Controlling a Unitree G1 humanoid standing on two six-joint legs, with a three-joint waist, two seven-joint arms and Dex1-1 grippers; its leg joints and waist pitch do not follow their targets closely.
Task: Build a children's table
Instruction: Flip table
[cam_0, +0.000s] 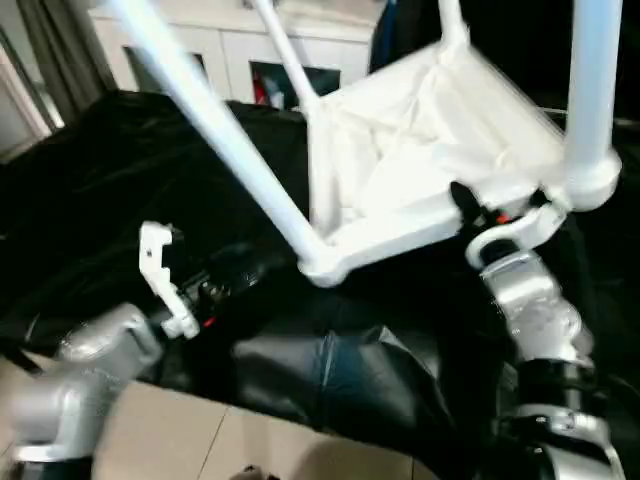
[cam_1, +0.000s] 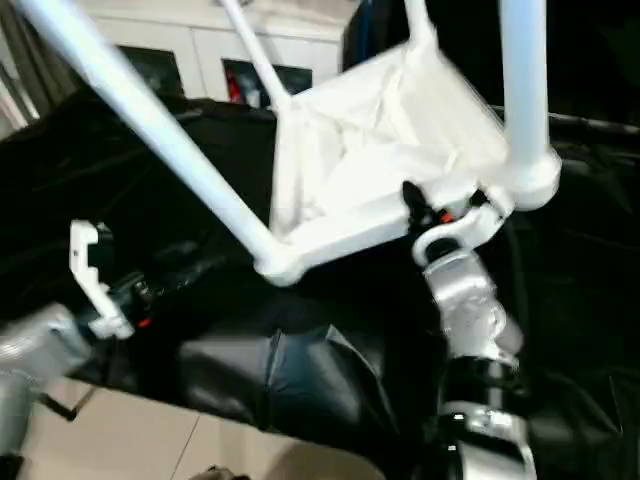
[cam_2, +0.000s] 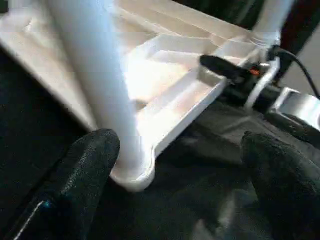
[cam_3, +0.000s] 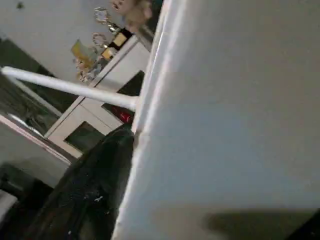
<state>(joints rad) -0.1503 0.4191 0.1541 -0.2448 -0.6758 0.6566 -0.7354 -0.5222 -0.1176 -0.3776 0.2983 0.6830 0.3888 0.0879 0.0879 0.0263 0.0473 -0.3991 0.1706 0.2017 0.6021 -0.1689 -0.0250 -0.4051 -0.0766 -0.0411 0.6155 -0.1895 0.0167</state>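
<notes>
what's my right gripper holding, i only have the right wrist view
Observer: The right gripper is clamped on the rim of the table, close to a corner. The table is upside down and tilted.
Operator: how many legs are in
Observer: Four legs, each standing in a corner socket.
Operator: and the left gripper
Observer: The left gripper is open and off the table, pointing at the base of the nearest leg.
</notes>
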